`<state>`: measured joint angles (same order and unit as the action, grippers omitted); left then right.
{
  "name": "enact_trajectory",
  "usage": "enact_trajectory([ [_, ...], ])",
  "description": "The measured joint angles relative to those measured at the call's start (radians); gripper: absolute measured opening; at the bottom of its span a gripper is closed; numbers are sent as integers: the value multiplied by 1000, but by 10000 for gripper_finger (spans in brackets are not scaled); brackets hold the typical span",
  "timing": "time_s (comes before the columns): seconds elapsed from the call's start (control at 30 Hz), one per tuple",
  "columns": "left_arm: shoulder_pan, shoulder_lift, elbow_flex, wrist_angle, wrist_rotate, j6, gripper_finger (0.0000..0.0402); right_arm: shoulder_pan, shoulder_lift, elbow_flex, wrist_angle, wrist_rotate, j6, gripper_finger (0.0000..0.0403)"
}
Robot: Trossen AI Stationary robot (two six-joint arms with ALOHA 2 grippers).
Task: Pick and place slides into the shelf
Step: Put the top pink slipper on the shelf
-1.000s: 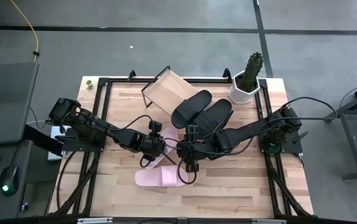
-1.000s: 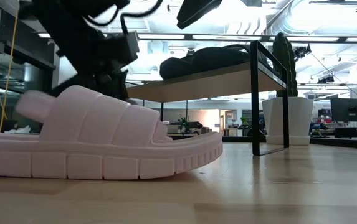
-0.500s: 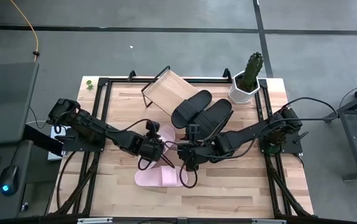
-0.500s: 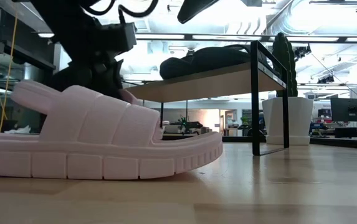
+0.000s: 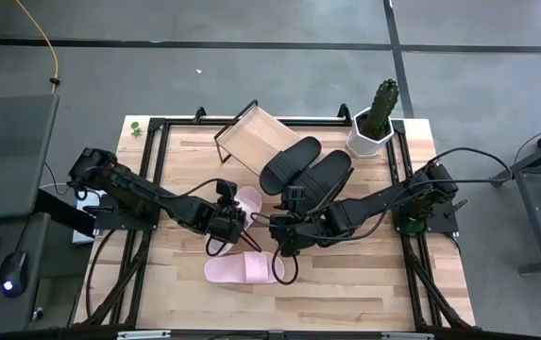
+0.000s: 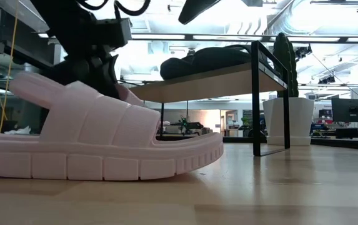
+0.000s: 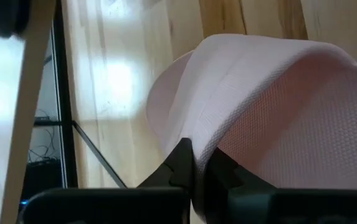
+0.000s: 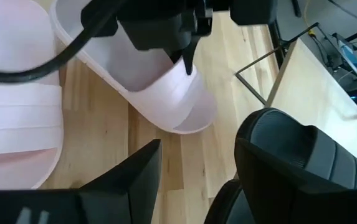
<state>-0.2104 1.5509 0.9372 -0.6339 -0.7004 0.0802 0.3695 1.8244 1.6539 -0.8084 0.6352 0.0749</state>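
In the low view the near pink slide (image 6: pixel 97 140) ran off the frame at nine o'clock and hid most of the second pink slide (image 6: pixel 129 95), while the left gripper (image 5: pixel 229 213) covered that slide's strap from above.

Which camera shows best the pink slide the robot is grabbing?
The right wrist view: the left gripper pinches the strap of the held pink slide. The high view shows it mostly hidden, the left wrist view only part of it, the low view a sliver.
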Motion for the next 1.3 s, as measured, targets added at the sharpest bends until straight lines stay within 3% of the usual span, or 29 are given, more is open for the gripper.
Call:
enact_trajectory([
  [0.23,-8,-69,0,-68,-8,-67,2,0,0,0,-20,11,18,193],
  [0.93,-91,-287,0,-99,-57,-63,2,13,-21,1,-49,60,50,193],
  [1.3,-91,-324,0,-102,-131,-42,4,13,-21,1,-49,60,49,193],
])
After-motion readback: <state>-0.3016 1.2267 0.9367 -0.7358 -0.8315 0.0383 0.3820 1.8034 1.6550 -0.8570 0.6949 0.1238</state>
